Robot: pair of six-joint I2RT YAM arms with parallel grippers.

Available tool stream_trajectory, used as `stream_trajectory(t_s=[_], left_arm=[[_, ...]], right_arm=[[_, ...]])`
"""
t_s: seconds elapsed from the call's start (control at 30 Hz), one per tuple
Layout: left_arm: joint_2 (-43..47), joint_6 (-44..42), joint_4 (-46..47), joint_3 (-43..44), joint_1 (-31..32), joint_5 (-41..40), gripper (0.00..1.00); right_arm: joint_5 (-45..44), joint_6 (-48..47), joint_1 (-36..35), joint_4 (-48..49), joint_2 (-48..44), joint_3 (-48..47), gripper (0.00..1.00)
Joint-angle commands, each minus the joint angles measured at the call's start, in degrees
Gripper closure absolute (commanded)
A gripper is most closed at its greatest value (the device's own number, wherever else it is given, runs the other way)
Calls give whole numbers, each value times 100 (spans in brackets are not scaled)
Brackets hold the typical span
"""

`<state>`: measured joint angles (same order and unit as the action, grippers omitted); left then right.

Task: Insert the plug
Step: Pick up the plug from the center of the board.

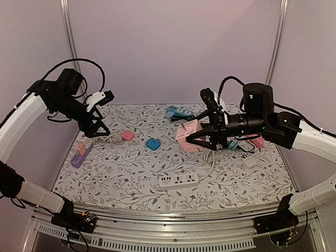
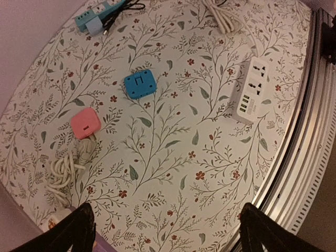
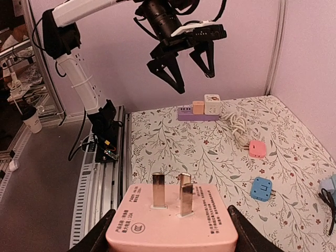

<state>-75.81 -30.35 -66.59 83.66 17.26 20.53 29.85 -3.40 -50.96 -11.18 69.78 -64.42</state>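
Observation:
My right gripper is shut on a large pink plug block, held above the table's middle right. In the right wrist view the pink plug block fills the bottom, its three metal prongs pointing up, a black finger on each side. The white power strip lies flat near the front edge, its cable running back; it also shows in the left wrist view. My left gripper is open and empty, hanging high over the left side; its fingertips frame bare tablecloth.
A small pink adapter and a blue adapter lie mid-table. A purple strip with orange and white cubes lies at the left with a coiled white cable. A teal strip lies at the back. The metal rail runs along the front.

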Motion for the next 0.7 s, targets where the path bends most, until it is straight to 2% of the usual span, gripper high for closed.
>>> stream_trajectory(t_s=[0.0,0.07,0.13,0.33,0.47,0.67], left_arm=[[55,-528,-892,513,619,380,6],[191,-615,-921,692,926,327,8],[118,-334,-970,955,1183,263,9],[508,-491,-532,638,2462,-99,6],[188,-163,-318,896,2841,135,5],[-75,-798,-263,1358,3349,-301,2]], right_arm=[[219,-702,-315,546,278,-552,100],[128,-852,-447,578,456,-728,100],[52,-972,-549,612,607,-887,100],[-80,-921,-771,672,999,-1134,100],[-139,-993,-909,621,1081,-1080,100],[-325,-1141,-933,576,938,-910,100]])
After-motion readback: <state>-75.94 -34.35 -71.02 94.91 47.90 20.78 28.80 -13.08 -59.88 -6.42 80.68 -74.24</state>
